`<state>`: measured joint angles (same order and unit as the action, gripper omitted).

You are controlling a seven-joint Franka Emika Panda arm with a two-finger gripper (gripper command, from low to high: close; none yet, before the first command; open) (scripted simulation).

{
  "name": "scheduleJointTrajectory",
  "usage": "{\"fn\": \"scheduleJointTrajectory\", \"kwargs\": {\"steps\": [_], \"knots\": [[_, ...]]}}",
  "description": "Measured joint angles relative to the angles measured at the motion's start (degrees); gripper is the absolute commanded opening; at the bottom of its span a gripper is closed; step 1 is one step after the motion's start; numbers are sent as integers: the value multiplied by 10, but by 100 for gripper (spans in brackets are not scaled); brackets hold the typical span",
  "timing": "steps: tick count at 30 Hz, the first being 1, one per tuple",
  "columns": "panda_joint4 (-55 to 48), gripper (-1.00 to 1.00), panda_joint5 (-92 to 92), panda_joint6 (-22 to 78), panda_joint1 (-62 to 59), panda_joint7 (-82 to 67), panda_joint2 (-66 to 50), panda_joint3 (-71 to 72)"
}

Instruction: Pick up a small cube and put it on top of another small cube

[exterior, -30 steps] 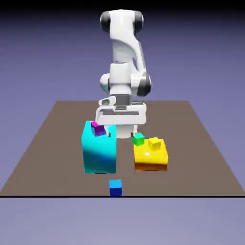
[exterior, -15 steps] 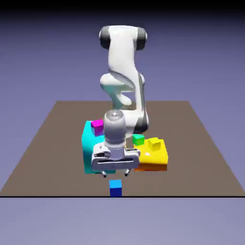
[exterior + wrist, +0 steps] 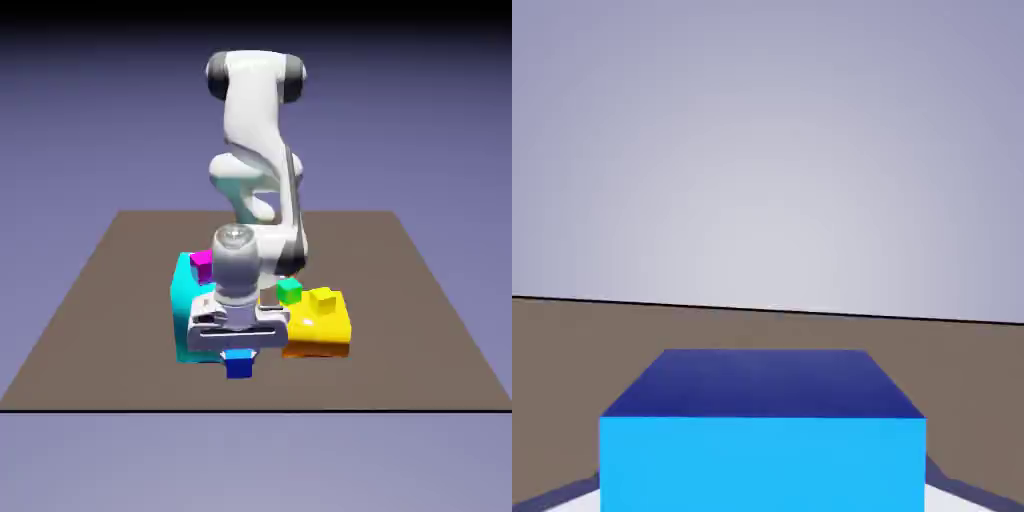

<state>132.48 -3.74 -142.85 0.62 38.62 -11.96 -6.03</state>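
The exterior view is showing the fingers clamping the blue cube (image 3: 239,364) beside the cyan block (image 3: 182,310), whose top is holding the magenta cube (image 3: 202,266); low travel is risking a knock against that block.

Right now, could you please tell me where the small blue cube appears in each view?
Exterior view: below the centre, just under the gripper, held between its fingers.
Hand view: the blue cube fills the bottom middle.
Shared landmark: the brown tabletop, whose edge crosses the hand view behind the cube.
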Motion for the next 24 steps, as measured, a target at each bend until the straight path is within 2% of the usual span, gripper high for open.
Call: {"fn": "scheduleJointTrajectory", "kwargs": {"steps": [20,22,24], "knots": [[108,-100,39,305,-163,247,415,44],[108,-100,40,307,-163,248,417,44],[141,-100,39,257,-163,248,400,44]]}}
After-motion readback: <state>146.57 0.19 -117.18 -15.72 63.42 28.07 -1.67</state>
